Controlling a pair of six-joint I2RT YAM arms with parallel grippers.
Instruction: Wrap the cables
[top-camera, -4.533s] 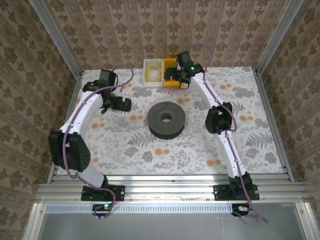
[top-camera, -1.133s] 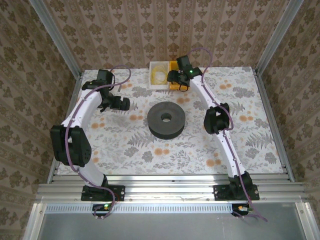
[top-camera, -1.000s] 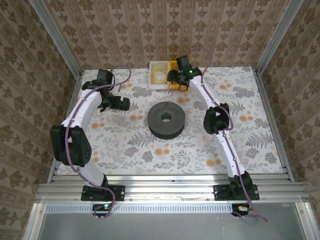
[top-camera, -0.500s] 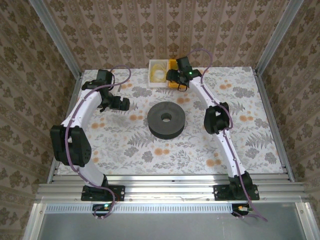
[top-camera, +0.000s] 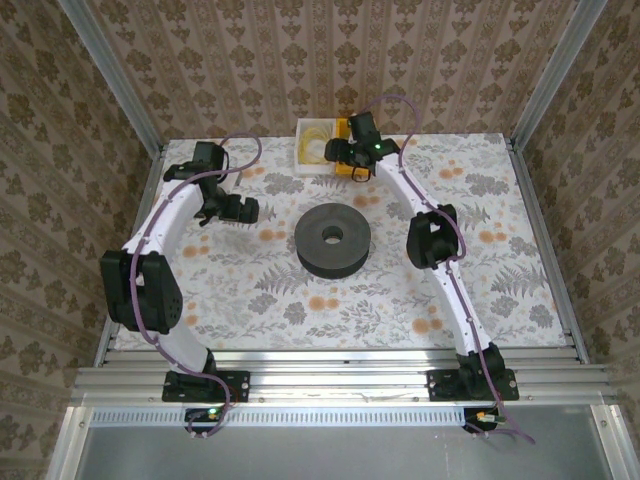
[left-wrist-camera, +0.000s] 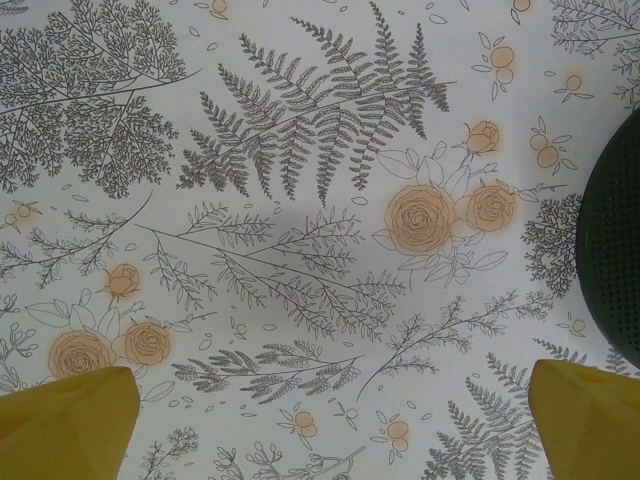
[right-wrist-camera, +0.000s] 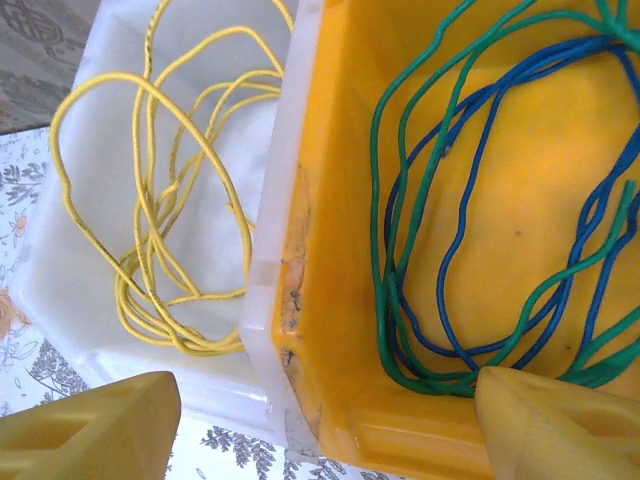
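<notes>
Cables lie in two bins at the far edge of the table, counted by colour as three: a yellow cable in loose loops in the white bin, and a green cable tangled with a blue cable in the yellow bin. The bins stand touching, side by side, white on the left. Whether each colour is one wire or several I cannot tell, since the loops cross and no ends are clear.

One black spool sits mid-table, well apart from the bins.

Two arms are at work. The left gripper hangs above the cloth to the left of the spool, its fingers wide apart with nothing between them. From its wrist both yellow fingertips poke in at the bottom corners, and the spool is cut off by the right edge. The right gripper is over the bins, fingers spread and holding nothing. From its wrist one fingertip sits by the white bin's near wall and the other over the yellow bin's near corner.

From above, the right gripper covers most of the yellow bin, so green and blue cannot be made out there. The right wrist view crops both bins and cuts the loops at its top and right edges.
</notes>
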